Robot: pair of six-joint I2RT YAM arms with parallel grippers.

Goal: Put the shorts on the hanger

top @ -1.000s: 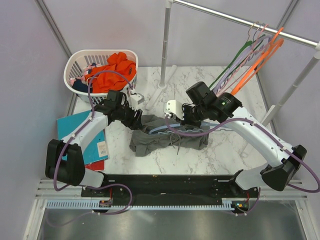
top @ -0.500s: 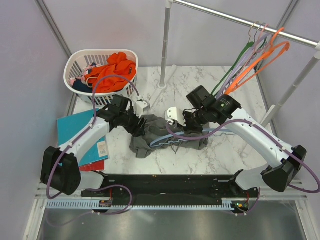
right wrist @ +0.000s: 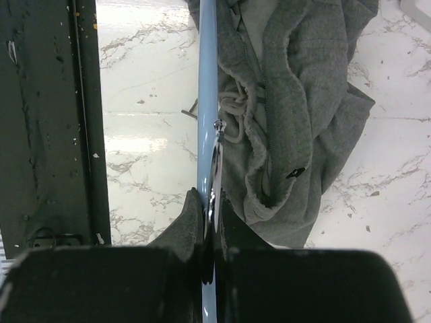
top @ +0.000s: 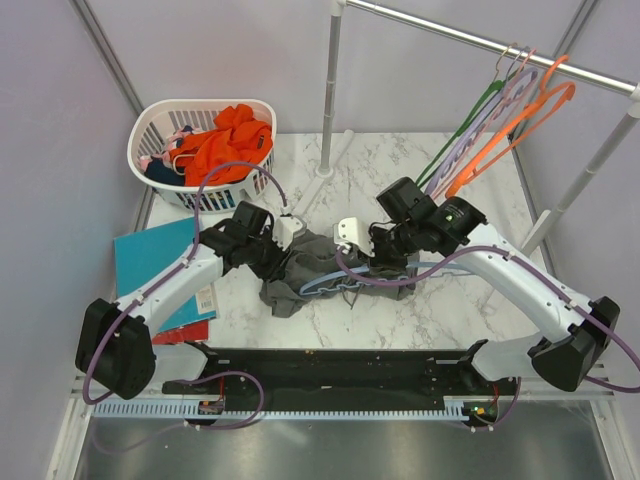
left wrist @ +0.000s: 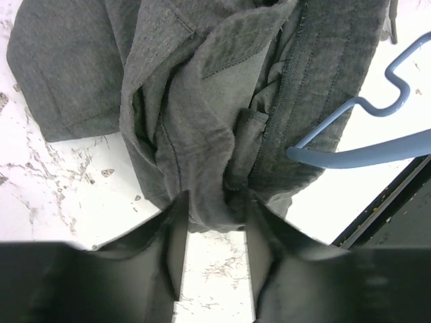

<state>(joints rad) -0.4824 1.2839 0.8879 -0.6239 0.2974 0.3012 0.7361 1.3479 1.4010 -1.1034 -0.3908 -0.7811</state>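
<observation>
The dark grey shorts [top: 320,262] lie crumpled on the marble table between both arms. The light-blue hanger [top: 345,284] lies across them, its wavy bar along their near edge. My left gripper [top: 284,256] is at their left end. In the left wrist view its fingers [left wrist: 176,225] stand apart with a fold of the shorts [left wrist: 202,101] between the tips, and the hanger [left wrist: 377,145] shows at the right. My right gripper [right wrist: 211,202] is shut on the hanger [right wrist: 207,101] at its metal hook, beside the shorts [right wrist: 296,101] and their drawstring [right wrist: 232,108].
A white laundry basket [top: 150,120] holding an orange garment [top: 225,140] stands at the back left. Teal and red books [top: 150,255] lie at the left. A clothes rail [top: 480,40] on a pole [top: 328,100] carries several hangers [top: 500,120] at the back right.
My left gripper has moved slightly toward the front at the shorts' left end. The right gripper has shifted slightly toward the front with the hanger, and the shorts have bunched up narrower.
</observation>
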